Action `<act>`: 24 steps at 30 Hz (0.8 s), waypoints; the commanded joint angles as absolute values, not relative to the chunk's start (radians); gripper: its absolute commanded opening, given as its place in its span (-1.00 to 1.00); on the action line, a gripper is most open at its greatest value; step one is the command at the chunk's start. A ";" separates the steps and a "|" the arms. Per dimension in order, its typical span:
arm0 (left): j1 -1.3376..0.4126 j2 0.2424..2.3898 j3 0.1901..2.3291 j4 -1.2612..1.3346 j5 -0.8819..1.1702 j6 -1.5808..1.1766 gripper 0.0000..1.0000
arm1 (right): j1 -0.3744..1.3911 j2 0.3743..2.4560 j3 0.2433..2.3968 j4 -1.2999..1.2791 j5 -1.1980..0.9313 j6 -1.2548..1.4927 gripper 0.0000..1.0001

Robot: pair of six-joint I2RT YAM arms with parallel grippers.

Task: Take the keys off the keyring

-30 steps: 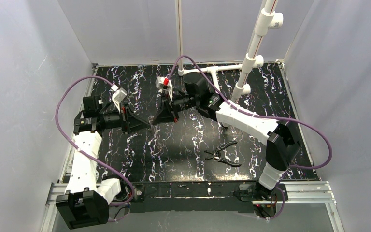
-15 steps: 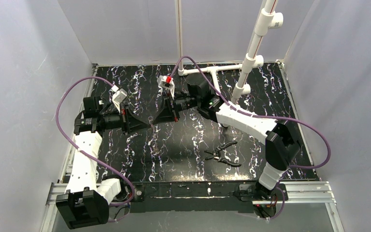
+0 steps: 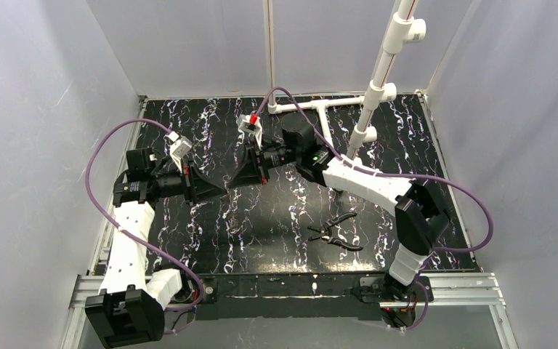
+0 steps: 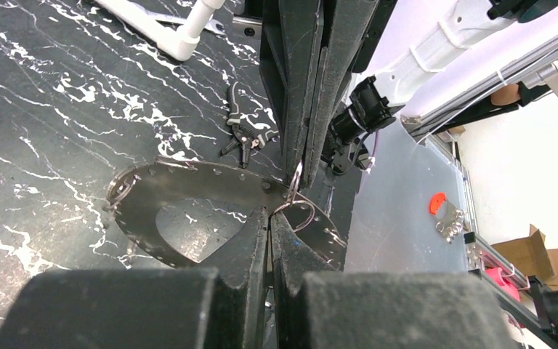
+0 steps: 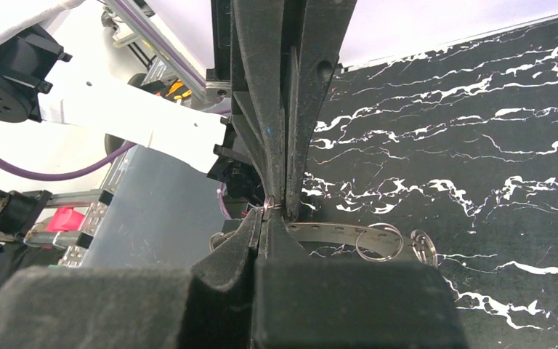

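Observation:
The keyring (image 4: 189, 190) is a wide grey metal band with holes along its rim and a hollow centre, held above the table between both grippers. My left gripper (image 4: 270, 218) is shut on a small wire ring at the band. My right gripper (image 4: 299, 163) comes in from the opposite side and is shut on a small split ring (image 4: 293, 185) that hangs in the band. In the right wrist view the band (image 5: 330, 234) runs behind my right gripper (image 5: 271, 215), with two more small rings (image 5: 378, 241) on it. In the top view the gripper tips (image 3: 227, 184) meet and hide the band. No key blades show.
Black-handled pliers (image 3: 334, 231) lie on the marbled black table at the front right, also in the left wrist view (image 4: 247, 134). A white pipe frame (image 3: 378, 73) stands at the back right. A red-tabbed metal bunch (image 4: 443, 214) lies beyond the table's near edge.
Both arms have shifted only slightly; the left wrist has moved a little to the right and front. Both grippers stay shut and tip to tip.

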State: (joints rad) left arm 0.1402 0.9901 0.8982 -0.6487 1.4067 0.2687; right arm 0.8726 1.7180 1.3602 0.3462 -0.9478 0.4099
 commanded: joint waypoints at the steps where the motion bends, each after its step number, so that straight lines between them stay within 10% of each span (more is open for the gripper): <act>1: 0.132 0.974 0.855 -0.672 1.338 0.285 -1.00 | 0.867 1.712 1.439 0.440 -0.918 0.396 -0.97; 24: 0.029 0.959 0.786 -0.451 1.232 0.008 -1.00 | 0.868 1.719 1.385 0.517 -0.890 0.445 -0.97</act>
